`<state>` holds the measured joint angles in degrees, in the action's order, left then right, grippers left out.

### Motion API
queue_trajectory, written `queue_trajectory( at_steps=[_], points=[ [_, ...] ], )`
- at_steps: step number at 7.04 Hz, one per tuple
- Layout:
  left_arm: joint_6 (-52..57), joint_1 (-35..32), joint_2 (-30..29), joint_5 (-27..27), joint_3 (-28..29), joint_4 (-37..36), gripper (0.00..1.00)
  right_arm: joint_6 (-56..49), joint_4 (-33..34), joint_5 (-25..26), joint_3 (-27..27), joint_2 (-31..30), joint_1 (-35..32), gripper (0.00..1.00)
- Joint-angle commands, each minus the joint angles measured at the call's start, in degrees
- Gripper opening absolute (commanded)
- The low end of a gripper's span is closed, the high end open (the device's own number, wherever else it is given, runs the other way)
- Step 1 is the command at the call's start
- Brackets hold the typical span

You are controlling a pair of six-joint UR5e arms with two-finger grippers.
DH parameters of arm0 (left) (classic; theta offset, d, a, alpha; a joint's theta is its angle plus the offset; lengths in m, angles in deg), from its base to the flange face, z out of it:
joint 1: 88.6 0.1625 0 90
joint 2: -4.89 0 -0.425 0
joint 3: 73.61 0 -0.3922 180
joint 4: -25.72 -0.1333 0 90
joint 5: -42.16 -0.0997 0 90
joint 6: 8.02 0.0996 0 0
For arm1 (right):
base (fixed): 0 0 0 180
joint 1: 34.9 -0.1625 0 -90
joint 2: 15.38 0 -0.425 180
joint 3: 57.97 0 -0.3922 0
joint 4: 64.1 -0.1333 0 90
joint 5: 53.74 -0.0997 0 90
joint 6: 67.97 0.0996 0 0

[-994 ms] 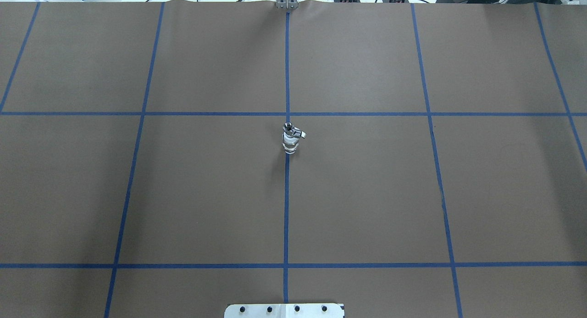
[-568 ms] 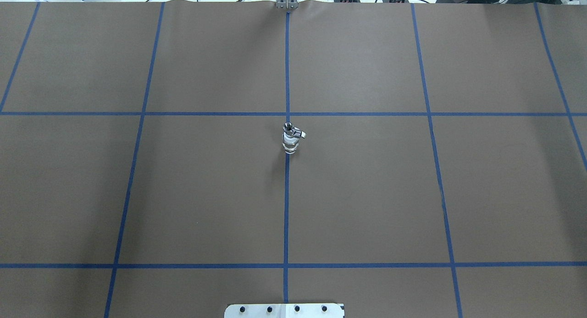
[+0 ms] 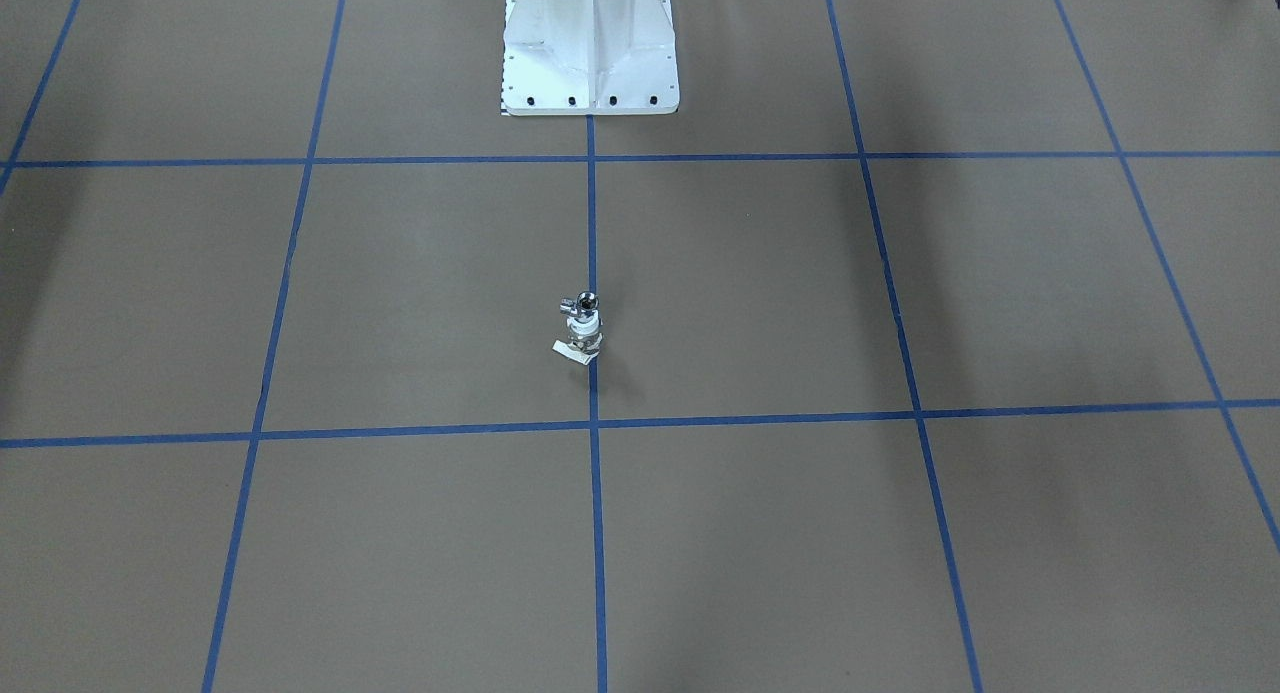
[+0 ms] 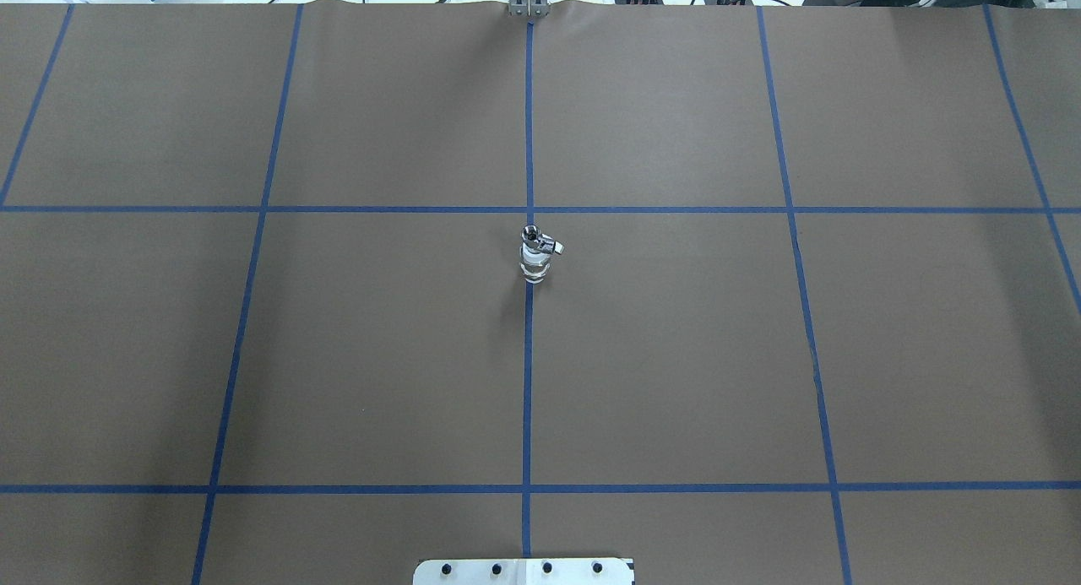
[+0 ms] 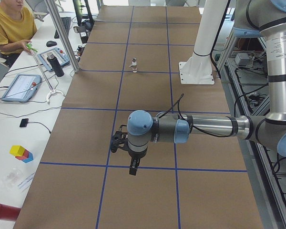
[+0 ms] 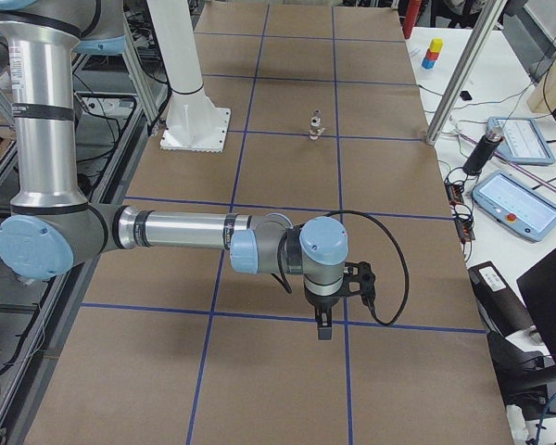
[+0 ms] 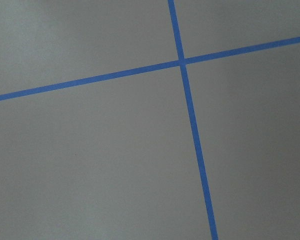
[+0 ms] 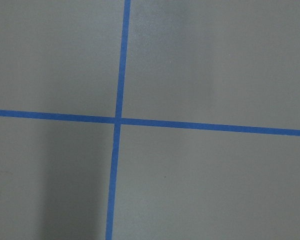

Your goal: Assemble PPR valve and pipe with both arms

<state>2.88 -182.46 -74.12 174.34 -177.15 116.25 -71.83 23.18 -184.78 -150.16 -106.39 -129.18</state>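
Note:
A small chrome and white valve-and-pipe piece (image 4: 535,256) stands upright on the centre tape line of the brown mat; it also shows in the front view (image 3: 581,328) and both side views (image 5: 134,65) (image 6: 315,123). No gripper touches it. My left arm's gripper (image 5: 132,164) hangs over the mat far from the piece, near the table's left end. My right arm's gripper (image 6: 322,324) hangs likewise near the right end. Both show only in side views, so I cannot tell whether they are open or shut. Both wrist views show only mat and blue tape.
The white bolted pedestal (image 3: 590,43) stands at the robot's side of the table. An operator in yellow (image 5: 9,28), tablets (image 6: 514,204), a black bottle (image 5: 56,64) and aluminium posts (image 5: 62,38) line the far side bench.

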Motion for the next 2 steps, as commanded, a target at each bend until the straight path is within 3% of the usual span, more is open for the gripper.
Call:
queue_trajectory(
  at_steps=[1, 2],
  points=[
    [0.0, 0.1, 0.0, 0.1, 0.0, 0.1, 1.0, 0.0, 0.0, 0.0, 0.0, 0.0, 0.0, 1.0],
    [0.0, 0.1, 0.0, 0.0, 0.0, 0.0, 1.0, 0.1, 0.0, 0.0, -0.1, 0.0, 0.1, 1.0]
  ],
)
